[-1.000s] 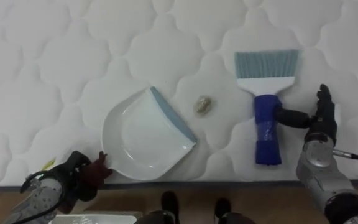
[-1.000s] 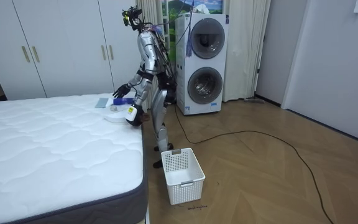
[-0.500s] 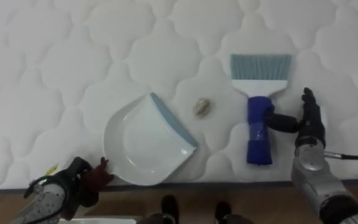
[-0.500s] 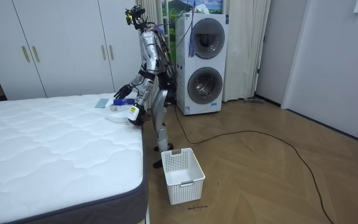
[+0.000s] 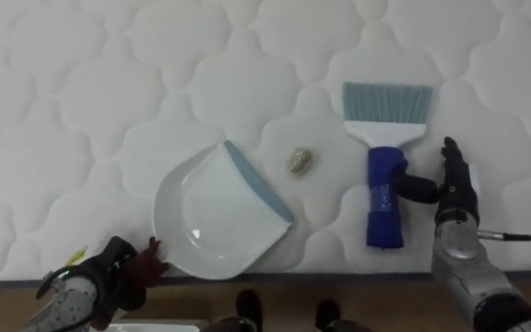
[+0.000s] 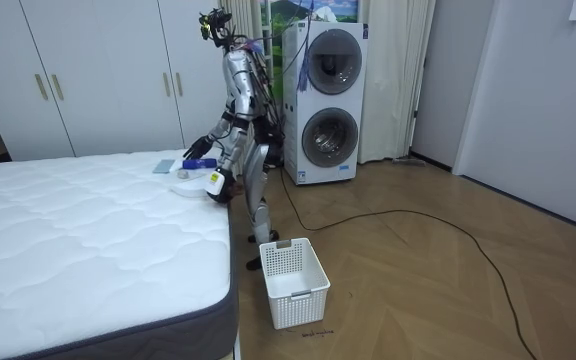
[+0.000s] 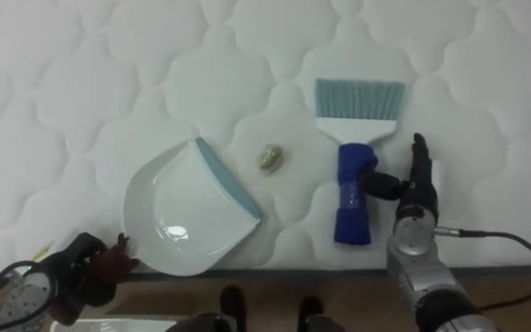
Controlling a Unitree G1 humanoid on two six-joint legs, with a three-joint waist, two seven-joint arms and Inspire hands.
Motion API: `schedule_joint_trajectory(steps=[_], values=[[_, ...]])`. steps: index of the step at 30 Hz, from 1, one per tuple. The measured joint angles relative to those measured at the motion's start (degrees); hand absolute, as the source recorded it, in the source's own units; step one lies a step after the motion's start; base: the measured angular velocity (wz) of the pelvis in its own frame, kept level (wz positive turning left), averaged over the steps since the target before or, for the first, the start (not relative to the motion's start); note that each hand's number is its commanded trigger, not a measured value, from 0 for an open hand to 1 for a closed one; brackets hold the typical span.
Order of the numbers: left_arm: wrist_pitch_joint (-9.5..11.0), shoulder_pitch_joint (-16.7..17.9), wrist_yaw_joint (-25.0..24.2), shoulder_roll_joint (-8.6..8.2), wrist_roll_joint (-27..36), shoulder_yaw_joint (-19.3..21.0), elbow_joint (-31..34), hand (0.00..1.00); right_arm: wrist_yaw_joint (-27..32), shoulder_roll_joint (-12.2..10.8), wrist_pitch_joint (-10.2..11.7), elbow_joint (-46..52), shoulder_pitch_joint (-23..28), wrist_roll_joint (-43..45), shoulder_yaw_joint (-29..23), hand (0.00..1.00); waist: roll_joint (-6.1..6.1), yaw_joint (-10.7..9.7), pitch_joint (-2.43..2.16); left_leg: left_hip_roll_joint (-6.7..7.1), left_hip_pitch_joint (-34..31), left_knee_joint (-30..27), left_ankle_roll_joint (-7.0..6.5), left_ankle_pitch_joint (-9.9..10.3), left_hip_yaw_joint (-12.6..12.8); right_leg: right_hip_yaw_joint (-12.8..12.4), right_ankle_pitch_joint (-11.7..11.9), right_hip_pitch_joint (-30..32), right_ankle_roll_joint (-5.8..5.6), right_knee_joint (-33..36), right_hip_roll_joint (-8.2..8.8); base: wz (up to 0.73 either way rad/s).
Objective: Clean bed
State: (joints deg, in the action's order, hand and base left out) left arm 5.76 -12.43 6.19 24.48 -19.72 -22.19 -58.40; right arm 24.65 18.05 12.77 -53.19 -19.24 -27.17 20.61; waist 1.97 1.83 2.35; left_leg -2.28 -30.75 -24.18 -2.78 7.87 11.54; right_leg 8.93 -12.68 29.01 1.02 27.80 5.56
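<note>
Currently the right hand (image 5: pixel 454 189) stands spread beside the brush (image 5: pixel 386 157) on the mattress (image 5: pixel 63 92), thumb against its handle; left hand (image 5: pixel 116 273) by the dustpan (image 5: pixel 212 214), grip impossible to tell.

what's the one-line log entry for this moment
phase: pre-grasp | right hand: open, thumb at brush handle | left hand: at dustpan rim | debris lump: between dustpan and brush, unswept
</note>
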Motion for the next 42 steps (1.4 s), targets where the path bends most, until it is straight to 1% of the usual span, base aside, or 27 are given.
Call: schedule_joint_trajectory(steps=[4,6,10,13,15,19,20,25,27,29,31,33,35,37,39,42], values=[[0.4,0.1,0.0,0.00,0.0,0.0,0.0,1.00,0.0,0.1,-0.1,0.0,0.1,-0.1,0.0,0.00,-0.09,0.0,-0.01,0.04,0.0,0.4,0.00,0.0,0.0,0.1,0.1,0.0,-0.06,-0.2,0.09,0.01],[0.6,0.1,0.2,0.00,0.0,0.0,-0.1,1.00,0.0,0.0,0.4,0.1,0.4,-0.3,0.0,0.00,-0.08,0.0,-0.01,0.03,0.0,0.4,0.00,0.0,0.0,0.1,0.1,-0.1,-0.05,-0.3,0.06,0.00],[0.8,0.3,0.6,-0.01,-0.1,0.0,-0.2,1.00,-0.3,0.0,0.5,0.3,0.7,-0.6,-0.1,0.00,0.09,-0.1,-0.03,-0.06,0.1,0.4,0.01,0.0,-0.6,0.5,0.3,-0.8,-0.02,-1.2,-0.21,0.02],[0.9,0.1,0.6,-0.55,0.0,0.0,-1.0,1.00,-1.0,0.2,0.7,0.3,0.6,-4.6,-0.7,0.00,0.26,0.1,0.01,-0.13,0.5,0.4,0.07,0.0,-0.7,0.6,0.3,-1.2,-0.04,-1.4,-0.48,0.01],[0.9,-0.1,1.1,-0.97,0.0,0.0,-1.7,1.00,-1.8,0.2,1.8,0.4,0.6,-7.8,-1.1,0.00,0.44,0.1,0.03,-0.24,0.5,0.4,0.07,0.1,-0.7,0.5,0.4,-1.1,0.05,-1.2,-0.42,0.00],[1.0,0.1,2.1,-1.31,0.0,0.0,-1.9,1.00,-3.5,0.0,2.4,0.4,0.2,-11.3,-2.4,0.00,0.90,0.1,0.12,-0.42,0.5,0.4,0.10,0.0,-0.6,0.5,0.4,-1.0,0.16,-1.1,-0.44,0.00],[1.0,0.1,2.2,-1.32,0.0,0.0,-1.9,1.00,-4.0,0.1,2.8,0.4,0.2,-12.3,-2.5,0.00,0.99,0.1,0.17,-0.48,0.5,0.4,0.14,0.0,-0.6,0.4,0.5,-0.9,0.22,-1.1,-0.47,-0.03],[1.1,0.2,2.2,-1.32,-0.1,0.3,-1.9,1.00,-5.4,-0.1,4.1,2.0,0.8,-17.8,-3.9,0.00,1.08,0.2,0.17,-0.55,0.3,0.6,0.18,0.0,0.2,-0.6,0.5,-0.3,0.21,-1.0,-0.61,-0.07],[1.7,0.9,2.2,-1.31,0.0,0.7,-1.9,1.00,-6.4,-0.5,5.1,2.8,1.5,-18.8,-4.0,0.00,1.19,0.0,0.09,-0.48,0.4,0.8,0.18,0.0,0.4,-0.6,0.5,-0.3,0.13,-1.2,-0.61,-0.07],[1.9,0.9,2.2,-1.30,0.0,0.8,-1.9,1.00,-7.2,-0.6,5.5,2.9,1.9,-19.4,-4.5,0.00,1.19,0.0,0.09,-0.43,0.4,0.9,0.18,0.0,0.4,-0.5,0.5,-0.3,0.13,-1.2,-0.54,0.00],[2.1,1.0,2.2,-1.36,-0.1,0.8,-1.9,1.00,-7.4,-0.7,6.0,2.9,2.0,-19.4,-4.7,0.00,1.19,0.0,0.09,-0.41,0.4,0.9,0.17,0.0,0.4,-0.5,0.6,-0.3,0.12,-1.2,-0.51,0.00],[2.2,1.0,2.2,-1.38,-0.1,0.9,-2.0,1.00,-7.5,-0.8,6.0,2.9,2.0,-19.0,-4.7,0.00,1.17,0.0,0.08,-0.42,0.5,0.9,0.17,0.0,0.4,-0.6,0.6,-0.3,0.11,-1.2,-0.53,0.00],[2.2,1.1,2.2,-1.39,-0.1,0.9,-2.0,1.00,-7.6,-0.8,5.9,2.9,2.2,-17.1,-4.6,0.00,1.17,0.0,0.08,-0.43,0.6,0.9,0.17,0.0,0.6,-0.8,0.6,-0.2,0.10,-1.1,-0.56,-0.03],[2.1,1.0,2.3,-1.39,-0.1,0.9,-2.0,1.00,-7.8,-0.8,5.9,2.9,2.5,-14.1,-4.2,0.00,1.14,0.0,0.06,-0.13,0.9,1.4,0.23,-0.1,0.6,-1.0,0.6,-0.2,0.09,-1.0,-0.53,-0.05],[2.1,1.0,2.3,-1.39,0.0,0.9,-2.1,1.00,-7.8,-0.7,5.5,2.9,2.6,-10.5,-3.8,0.00,1.10,0.0,0.04,-0.05,1.1,1.7,0.29,-0.2,0.6,-1.3,0.6,-0.2,0.07,-1.1,-0.54,-0.05],[2.2,1.0,2.3,-1.39,0.0,0.7,-2.4,1.00,-7.8,-0.7,5.1,2.9,2.6,-9.2,-3.8,0.00,1.04,-0.1,0.02,-0.01,1.2,1.8,0.33,-0.2,0.6,-1.4,0.6,-0.1,0.08,-1.2,-0.55,-0.01]])
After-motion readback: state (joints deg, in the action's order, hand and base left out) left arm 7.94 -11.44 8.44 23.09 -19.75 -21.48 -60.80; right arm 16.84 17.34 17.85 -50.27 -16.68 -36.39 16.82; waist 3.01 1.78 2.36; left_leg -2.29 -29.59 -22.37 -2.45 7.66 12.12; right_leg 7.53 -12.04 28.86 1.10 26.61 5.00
